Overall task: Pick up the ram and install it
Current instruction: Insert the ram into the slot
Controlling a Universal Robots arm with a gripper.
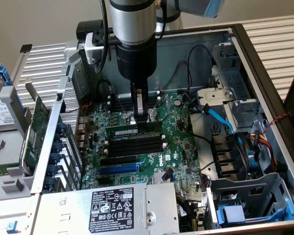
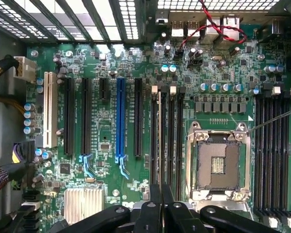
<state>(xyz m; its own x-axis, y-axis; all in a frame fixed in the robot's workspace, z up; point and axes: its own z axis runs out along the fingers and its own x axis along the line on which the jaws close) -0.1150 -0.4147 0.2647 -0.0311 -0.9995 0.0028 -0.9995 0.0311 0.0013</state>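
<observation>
An open computer case (image 1: 264, 88) lies on its side with its green motherboard (image 1: 181, 147) exposed. A silver and black robot arm (image 1: 132, 29) reaches straight down into it.

The landmark here is the blue expansion slot (image 1: 118, 169), a long blue strip on the board. Beside the blue slot is one black expansion slot, and past that a bank of black memory slots (image 1: 134, 146) with white end clips. The ram (image 1: 127, 131), a thin green stick with a small white label, is held on edge above this bank and runs parallel to the blue slot. Which slot of the bank it is above cannot be told.

The gripper (image 1: 141, 119) sits over the ram's top edge, toward the end on the exterior view's right. Its claw is narrow, the two black fingers (image 2: 153, 213) pinched on the thin stick.

In the wrist view, the empty square CPU socket (image 2: 216, 162) with its metal frame lies on the far side of the memory bank from the blue slot.
</observation>
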